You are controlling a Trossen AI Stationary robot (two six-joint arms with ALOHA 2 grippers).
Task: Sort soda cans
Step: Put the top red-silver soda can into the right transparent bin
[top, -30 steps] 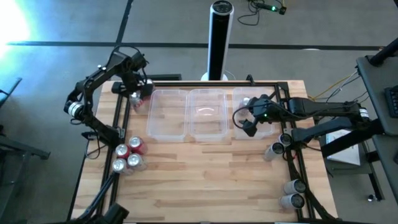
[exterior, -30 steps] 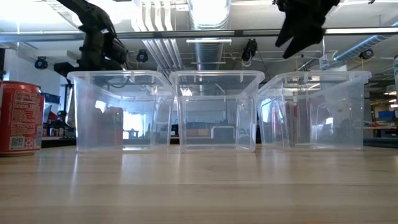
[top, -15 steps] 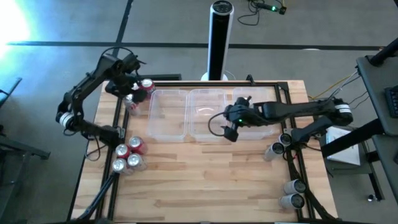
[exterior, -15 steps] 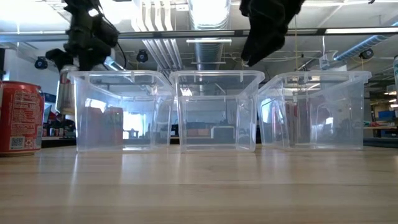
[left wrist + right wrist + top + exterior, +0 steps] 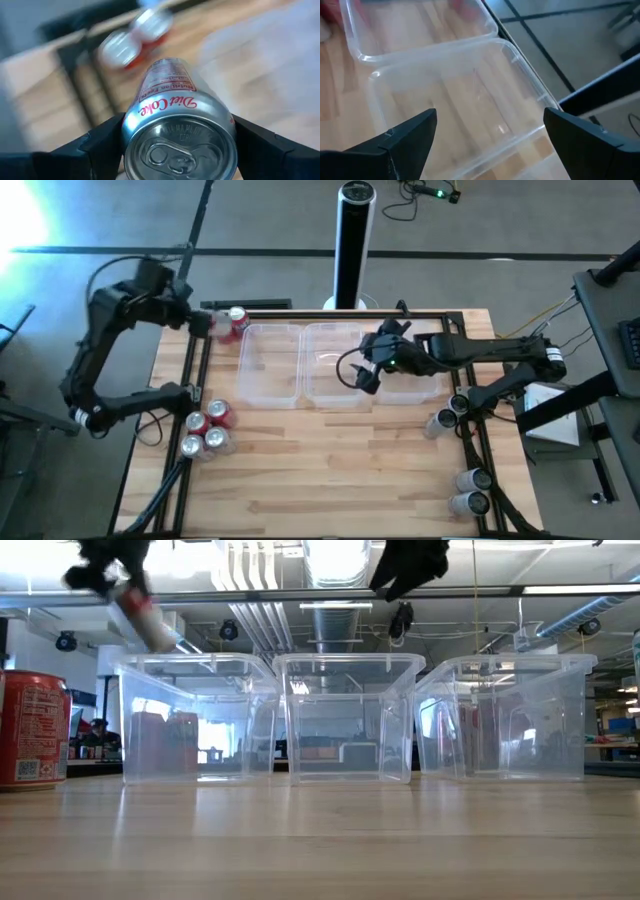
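My left gripper (image 5: pixel 196 323) is shut on a silver Diet Coke can (image 5: pixel 172 125) and holds it in the air by the table's far left corner, above the left tub's rim in the low view (image 5: pixel 145 620). A red can (image 5: pixel 237 323) stands on the table just beside it. My right gripper (image 5: pixel 364 372) hangs open over the middle clear tub (image 5: pixel 333 385) with nothing between its fingers (image 5: pixel 415 132). Four cans (image 5: pixel 206 430) stand upright at the left edge. Several darker cans (image 5: pixel 441 420) stand at the right edge. My left gripper pinches the silver can between its two fingers, one on each side of the body near the top end (image 5: pixel 131 131). The can's lid with the pull tab faces the wrist camera. The can is lifted clear of the table and tilted.
Three clear tubs stand in a row across the far half of the table: left (image 5: pixel 270 385), middle, and right (image 5: pixel 430 385). A red can (image 5: pixel 30 730) looms at the low view's left. A black tower (image 5: pixel 352 240) stands beyond the far edge. The near half is bare wood.
My left gripper has risen from the far left corner with the silver can and drawn toward the left edge; the can has gone from standing to tilted, clear of the table. My right gripper has swung from over the right tub to over the middle tub.
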